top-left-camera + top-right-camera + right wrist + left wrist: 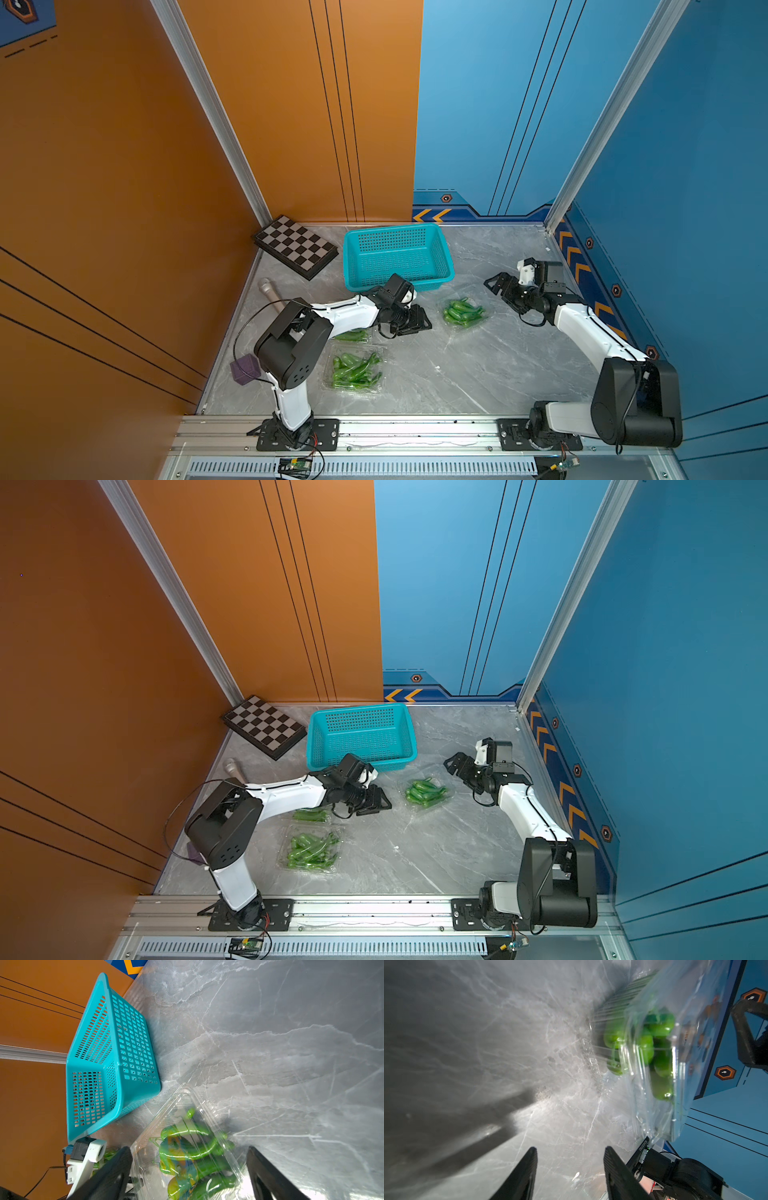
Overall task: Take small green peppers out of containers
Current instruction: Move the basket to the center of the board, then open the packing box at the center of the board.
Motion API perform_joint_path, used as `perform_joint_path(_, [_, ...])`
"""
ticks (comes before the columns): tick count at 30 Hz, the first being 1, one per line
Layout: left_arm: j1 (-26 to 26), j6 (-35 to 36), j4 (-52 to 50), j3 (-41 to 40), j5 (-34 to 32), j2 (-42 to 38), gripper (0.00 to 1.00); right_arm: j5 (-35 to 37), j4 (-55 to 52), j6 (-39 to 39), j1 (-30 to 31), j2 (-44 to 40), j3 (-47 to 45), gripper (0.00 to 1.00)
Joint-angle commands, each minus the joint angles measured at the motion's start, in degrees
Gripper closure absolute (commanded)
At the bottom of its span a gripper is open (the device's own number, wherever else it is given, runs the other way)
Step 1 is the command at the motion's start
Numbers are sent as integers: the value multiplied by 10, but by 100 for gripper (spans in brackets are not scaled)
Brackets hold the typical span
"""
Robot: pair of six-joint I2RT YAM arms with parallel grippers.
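Containers (463,313) number three in both top views, all clear plastic on the marble worktop (478,374), each holding a heap of small green peppers (355,369) (too tangled to count). One lies toward the far edge, just in front of the single teal basket (390,229). Two lie nearer the left edge, one in the open and one half hidden under the left arm. One chessboard (296,246) sits in the far left corner. The left gripper (419,325) hovers between the two groups, and the right gripper (496,293) hangs beside the far container, apart from it. In the left wrist view the left gripper (570,1149) has its fingers parted over bare marble, nothing between them, with one container (691,1012) of peppers (660,1024) ahead. In the right wrist view the right gripper (189,1148) stands spread wide and empty, one container (187,1095) showing between its fingers with peppers (187,1152) inside, the basket (128,1043) just beside it.
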Motion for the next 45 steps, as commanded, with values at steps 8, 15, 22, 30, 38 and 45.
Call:
perform_joint_path(8, [-11, 6, 4, 36, 6, 10, 45, -2, -10, -20, 17, 34, 14, 15])
perform_joint_path(15, [-32, -28, 54, 10, 2, 18, 49, 10, -13, -21, 23, 28, 2, 15])
perform_joint_path(22, [-33, -32, 76, -8, -10, 14, 51, 12, -15, -21, 26, 27, 3, 16])
perform_joint_path(30, [-37, -47, 107, -8, -2, 31, 52, 18, -18, -9, 38, 29, 3, 16])
perform_joint_path(38, [-37, -61, 136, -12, -7, 44, 54, 16, -16, -4, 43, 37, 3, 17])
perform_joint_path(45, [-34, -91, 201, -40, 6, 48, 54, 14, -12, 1, 48, 38, -2, 18])
